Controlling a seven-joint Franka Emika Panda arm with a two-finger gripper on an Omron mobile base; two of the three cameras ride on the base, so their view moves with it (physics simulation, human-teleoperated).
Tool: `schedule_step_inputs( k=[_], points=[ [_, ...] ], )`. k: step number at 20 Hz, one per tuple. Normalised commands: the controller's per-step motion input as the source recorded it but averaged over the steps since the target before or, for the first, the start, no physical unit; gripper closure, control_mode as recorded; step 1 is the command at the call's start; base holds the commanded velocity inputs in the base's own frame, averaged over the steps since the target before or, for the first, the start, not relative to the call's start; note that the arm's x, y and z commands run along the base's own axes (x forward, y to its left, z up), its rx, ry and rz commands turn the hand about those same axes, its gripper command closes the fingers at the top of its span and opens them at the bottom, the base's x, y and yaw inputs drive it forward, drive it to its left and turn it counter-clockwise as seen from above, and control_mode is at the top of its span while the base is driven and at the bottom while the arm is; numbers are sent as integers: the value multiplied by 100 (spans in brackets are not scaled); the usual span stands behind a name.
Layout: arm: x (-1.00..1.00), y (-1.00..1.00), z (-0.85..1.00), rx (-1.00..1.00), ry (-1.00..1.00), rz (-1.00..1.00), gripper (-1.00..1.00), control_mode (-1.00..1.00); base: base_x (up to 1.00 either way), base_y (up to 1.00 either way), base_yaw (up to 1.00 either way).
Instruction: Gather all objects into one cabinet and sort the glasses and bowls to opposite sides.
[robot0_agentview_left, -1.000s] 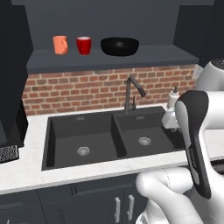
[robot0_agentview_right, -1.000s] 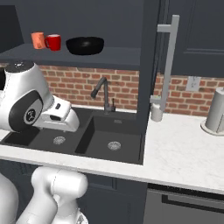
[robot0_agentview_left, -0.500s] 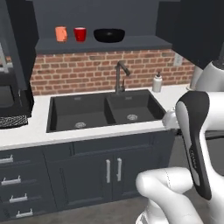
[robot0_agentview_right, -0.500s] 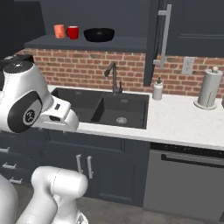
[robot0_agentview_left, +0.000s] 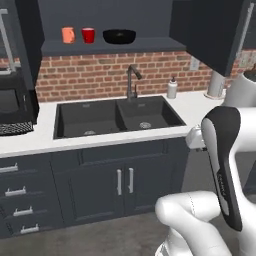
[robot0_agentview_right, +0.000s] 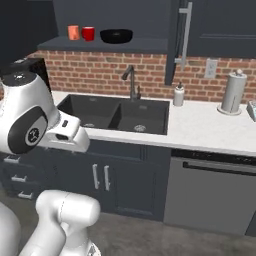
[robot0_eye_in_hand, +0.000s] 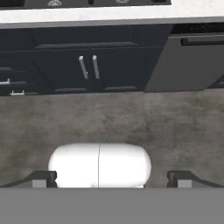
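Base views show shelved orange mug (robot0_agentview_left: 68, 35); hand view, gripper (robot0_eye_in_hand: 112, 179) open.

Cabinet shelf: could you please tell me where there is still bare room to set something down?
The shelf is bare from the black bowl rightward to the open door. The left end is crowded: orange mug and red cup stand close together, narrowly apart.

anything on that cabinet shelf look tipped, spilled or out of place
Nothing stands out. The small orange mug, the red cup and the wide glossy black bowl all stand upright in a row on the dark charcoal cabinet shelf, cups to the left, bowl to the right, no spill visible.
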Motion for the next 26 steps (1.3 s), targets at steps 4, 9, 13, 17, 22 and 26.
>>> schedule_step_inputs(
  k=[4, 9, 13, 17, 22, 26],
  points=[
    [0, 0, 0, 0, 0, 0, -100, 100, 0, -25, -44],
    [0, 0, 0, 0, 0, 0, -100, 100, 0, -20, -65],
    [0, 0, 0, 0, 0, 0, -100, 100, 0, -5, -64],
    [0, 0, 0, 0, 0, 0, -100, 100, -1, -2, -43],
    [0, 0, 0, 0, 0, 0, -100, 100, -77, 37, -5],
    [0, 0, 0, 0, 0, 0, -100, 100, -100, 95, 18]
  ],
)
